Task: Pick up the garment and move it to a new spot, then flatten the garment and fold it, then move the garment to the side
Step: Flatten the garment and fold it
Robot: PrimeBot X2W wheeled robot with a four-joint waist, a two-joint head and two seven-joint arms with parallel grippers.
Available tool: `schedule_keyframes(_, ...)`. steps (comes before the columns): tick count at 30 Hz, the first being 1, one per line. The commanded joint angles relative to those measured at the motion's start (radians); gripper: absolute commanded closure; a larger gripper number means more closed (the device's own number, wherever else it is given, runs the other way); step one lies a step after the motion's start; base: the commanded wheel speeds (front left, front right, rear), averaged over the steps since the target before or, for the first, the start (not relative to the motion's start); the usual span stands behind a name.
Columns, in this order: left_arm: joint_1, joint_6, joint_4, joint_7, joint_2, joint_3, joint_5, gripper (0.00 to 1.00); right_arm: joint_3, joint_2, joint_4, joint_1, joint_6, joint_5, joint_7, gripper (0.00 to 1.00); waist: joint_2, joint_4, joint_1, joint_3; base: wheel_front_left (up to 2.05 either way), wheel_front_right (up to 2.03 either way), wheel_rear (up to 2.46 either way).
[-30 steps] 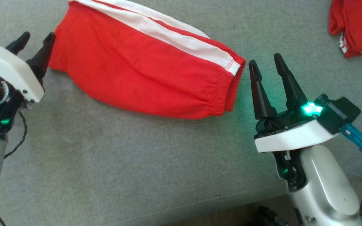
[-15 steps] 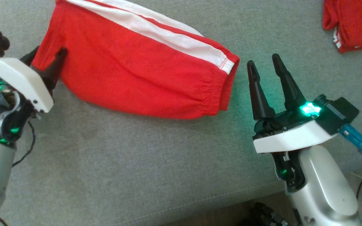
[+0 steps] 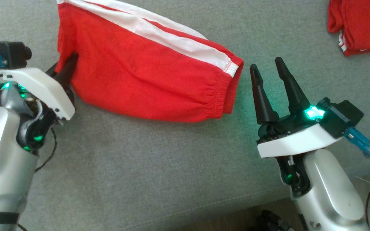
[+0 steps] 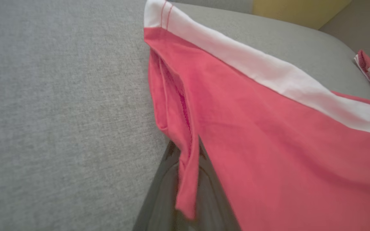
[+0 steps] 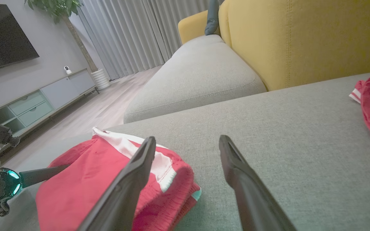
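Grey sofa seat [image 3: 140, 166] bears limp red white-striped shorts [image 3: 146, 80] (probably light; grip corners). Left end effector [image 3: 66, 65] clenches the hem [image 4: 185, 179]; right end effector [image 3: 265, 63] released.

The left gripper [image 3: 67, 64], which had stood just beside the left hem of the red garment [image 3: 146, 73] with its fingers [image 4: 158, 195] spread, slid in over that hem and then closed on it, so a fold of red cloth ended up pinched between them. The arm travelled inward and lower in the head view. The hem, flat before, was gathered and drawn in at its lower left corner. The head camera also drifted a little, nudging the whole scene slightly leftward.
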Motion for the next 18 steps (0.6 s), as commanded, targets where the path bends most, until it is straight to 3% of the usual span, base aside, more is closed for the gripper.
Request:
schedule_keyframes(1, -0.015, 0.000, -0.022, -0.011, 0.024, 0.033, -0.007, 1.00, 0.016, 0.010, -0.027, 0.016, 0.007, 0.001, 0.000, 0.00, 0.0000, 0.004, 0.0000, -0.007, 0.00, 0.00, 0.00)
schedule_keyframes(9, 0.124, 0.026, -0.092, -0.092, 0.006, 0.064, -0.044, 1.00, -0.061, 0.010, -0.024, 0.049, 0.007, -0.043, 0.034, 0.00, 0.0000, 0.046, 0.0000, -0.068, 0.00, 0.00, 0.00)
schedule_keyframes(18, 0.327, 0.115, -0.277, -0.147, -0.049, 0.088, -0.087, 1.00, -0.158, 0.010, -0.059, 0.106, 0.007, -0.098, 0.125, 0.00, 0.0000, 0.116, 0.0000, -0.135, 0.00, 0.00, 0.00)
